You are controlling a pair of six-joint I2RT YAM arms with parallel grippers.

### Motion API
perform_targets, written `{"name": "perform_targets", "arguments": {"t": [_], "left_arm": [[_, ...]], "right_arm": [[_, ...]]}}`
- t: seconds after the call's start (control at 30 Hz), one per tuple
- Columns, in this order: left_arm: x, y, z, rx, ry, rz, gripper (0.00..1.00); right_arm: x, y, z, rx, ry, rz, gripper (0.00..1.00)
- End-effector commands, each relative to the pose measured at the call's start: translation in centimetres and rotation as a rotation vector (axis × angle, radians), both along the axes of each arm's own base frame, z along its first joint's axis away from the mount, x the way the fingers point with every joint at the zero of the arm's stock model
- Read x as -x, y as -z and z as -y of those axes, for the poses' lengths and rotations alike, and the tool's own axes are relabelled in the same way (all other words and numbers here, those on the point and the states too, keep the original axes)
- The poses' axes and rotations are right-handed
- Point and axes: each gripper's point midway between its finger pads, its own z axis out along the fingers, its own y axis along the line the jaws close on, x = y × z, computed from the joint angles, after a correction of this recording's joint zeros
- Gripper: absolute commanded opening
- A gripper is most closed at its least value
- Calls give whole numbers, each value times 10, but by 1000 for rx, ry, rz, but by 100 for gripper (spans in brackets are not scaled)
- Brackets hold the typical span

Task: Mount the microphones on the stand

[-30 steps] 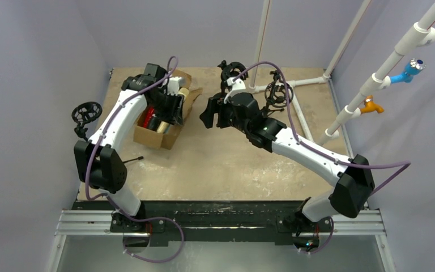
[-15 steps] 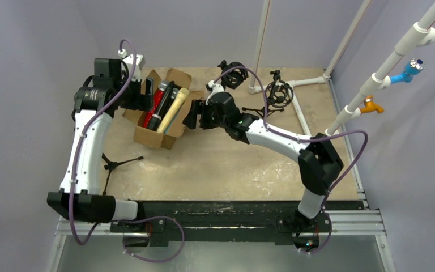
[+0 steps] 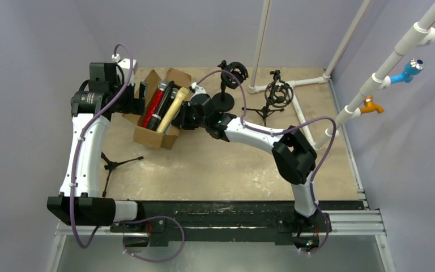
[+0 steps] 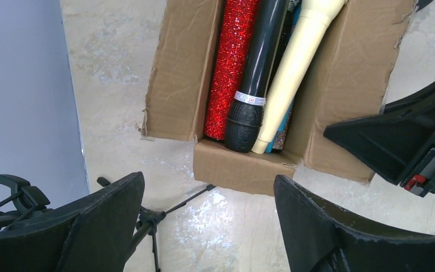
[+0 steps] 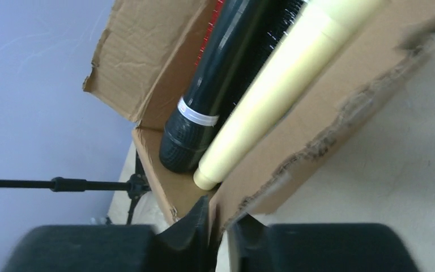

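Microphones (image 3: 167, 105) fill a box (image 3: 150, 137) whose cardboard edge the right claw (image 5: 218, 222) clenches, close beside the cream one (image 5: 277, 85). Left claw (image 4: 208, 180) hangs released on the box's opposite side, holding nothing. Red, black and cream bodies lie side by side inside. Two stands (image 3: 228, 85) rise farther back on the table (image 3: 232, 164).
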Motion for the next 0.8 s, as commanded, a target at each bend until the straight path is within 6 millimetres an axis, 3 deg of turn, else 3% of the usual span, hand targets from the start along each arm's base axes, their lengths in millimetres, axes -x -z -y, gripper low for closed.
{"name": "perform_targets", "arguments": {"t": [0.0, 0.03, 0.17, 0.37, 0.47, 0.57, 0.77], "left_arm": [[4, -9, 1, -5, 25, 35, 85], [5, -8, 0, -9, 29, 36, 85], [7, -3, 3, -1, 47, 26, 85], [11, 3, 13, 25, 105, 15, 90], [13, 9, 18, 52, 122, -7, 92], [15, 19, 30, 111, 150, -35, 100], [3, 36, 53, 111, 207, -69, 100]], "right_arm": [[-7, -38, 10, -9, 37, 67, 5], [-6, -40, 17, 9, 42, 80, 0], [12, -39, 47, 73, 7, 100, 0], [60, -27, 89, 130, -180, 60, 0], [88, -22, 99, 150, -294, 52, 0], [104, -5, 111, 203, -357, 31, 0], [130, 21, 111, 210, -477, -15, 0]]}}
